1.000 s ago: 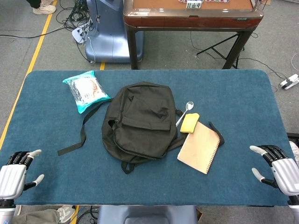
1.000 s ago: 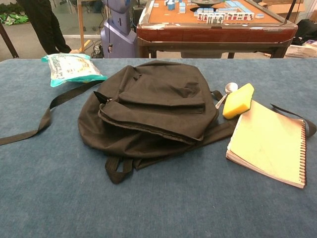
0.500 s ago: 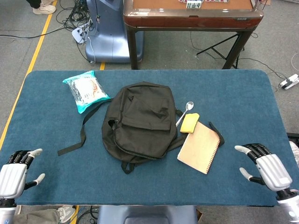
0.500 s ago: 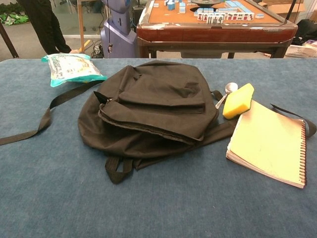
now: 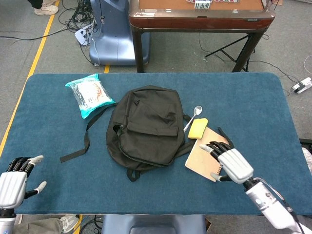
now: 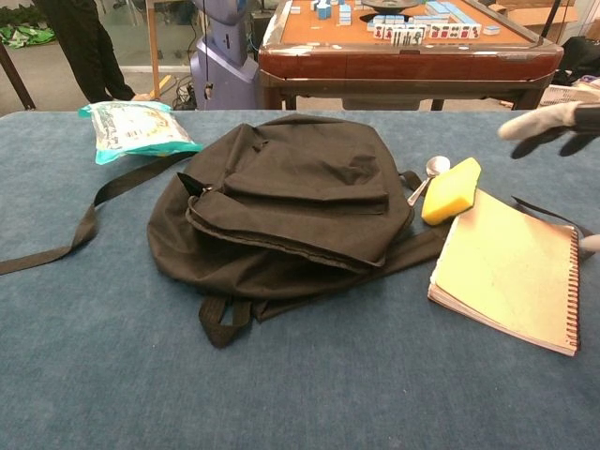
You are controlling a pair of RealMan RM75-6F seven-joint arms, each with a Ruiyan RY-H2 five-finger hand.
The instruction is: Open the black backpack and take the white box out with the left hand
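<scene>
The black backpack lies flat and unzipped in the middle of the blue table, with a strap trailing to its left. No white box shows in either view. My right hand hovers open over the spiral notebook, to the right of the backpack, fingers spread and pointing toward the bag. My left hand is open with nothing in it at the table's front left corner, far from the backpack, and only the head view shows it.
A teal snack bag lies at the back left. A yellow sponge and a metal spoon lie between backpack and notebook. A mahjong table stands behind.
My right hand has swept left from the table's right front edge to above the notebook, entering the chest view. The left hand and the backpack have not moved.
</scene>
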